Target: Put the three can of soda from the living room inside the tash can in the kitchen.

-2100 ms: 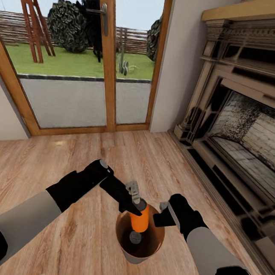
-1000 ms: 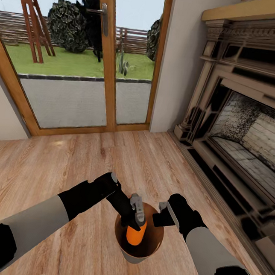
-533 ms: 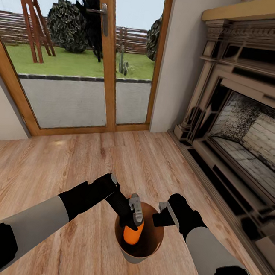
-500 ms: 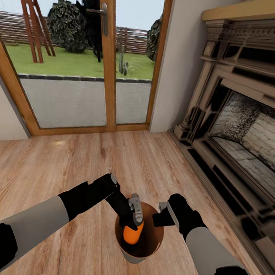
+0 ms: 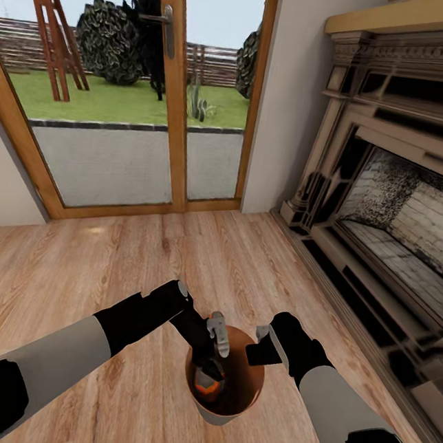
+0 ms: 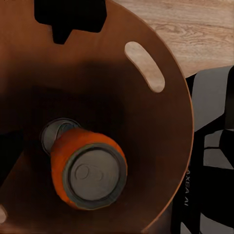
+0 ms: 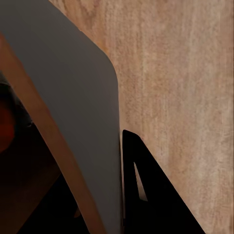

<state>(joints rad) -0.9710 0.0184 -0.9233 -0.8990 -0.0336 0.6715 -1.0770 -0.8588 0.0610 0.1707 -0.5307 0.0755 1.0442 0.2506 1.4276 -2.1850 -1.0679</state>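
The brown tash can [image 5: 224, 381] is held up over the wood floor [image 5: 105, 263], near the fireplace [image 5: 390, 201]. The right end effector [image 5: 260, 343] is clenched on its rim. The left end effector [image 5: 215, 342] hangs over its mouth, let go. An orange can of soda [image 6: 90, 168] lies deep inside, with another grey top [image 6: 54, 134] beside it.

Left wrist view: grey sideways letters "AXEA AI" on the dark arm casing [image 6: 204, 195] beside the brown bin [image 6: 161, 146]. The first letters are cut off by the bin's rim, so only this part can be read. The can top [image 6: 93, 175] shows a stamped tab outline, no legible writing. No other text anywhere.
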